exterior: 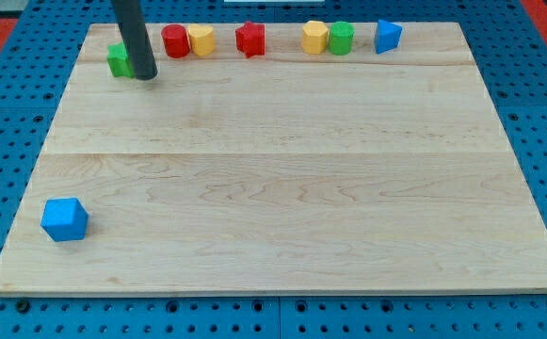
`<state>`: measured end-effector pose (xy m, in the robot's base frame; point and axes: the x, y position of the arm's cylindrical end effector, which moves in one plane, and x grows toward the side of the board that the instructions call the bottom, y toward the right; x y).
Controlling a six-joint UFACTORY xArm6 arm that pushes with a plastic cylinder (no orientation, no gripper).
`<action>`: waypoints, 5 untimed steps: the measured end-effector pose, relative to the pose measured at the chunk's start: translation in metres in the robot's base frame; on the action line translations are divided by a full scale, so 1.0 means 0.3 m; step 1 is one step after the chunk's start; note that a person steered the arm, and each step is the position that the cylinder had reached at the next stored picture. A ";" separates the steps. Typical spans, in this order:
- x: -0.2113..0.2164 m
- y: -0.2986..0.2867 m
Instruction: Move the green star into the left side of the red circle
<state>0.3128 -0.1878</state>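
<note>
The green star lies near the board's top left corner, partly hidden behind my rod. My tip rests on the board just right of the star, touching or nearly touching it, and between it and the red circle. The red circle stands to the right of the star, slightly higher in the view, with a small gap between rod and circle. A yellow block touches the red circle's right side.
Along the top edge stand a red star, a yellow block, a green block and a blue triangle-like block. A blue cube sits at the lower left. The wooden board lies on a blue pegboard.
</note>
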 end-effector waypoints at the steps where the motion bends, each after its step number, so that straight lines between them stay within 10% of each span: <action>1: 0.027 -0.120; 3: -0.177 -0.081; 5: -0.091 -0.074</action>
<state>0.2856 -0.2102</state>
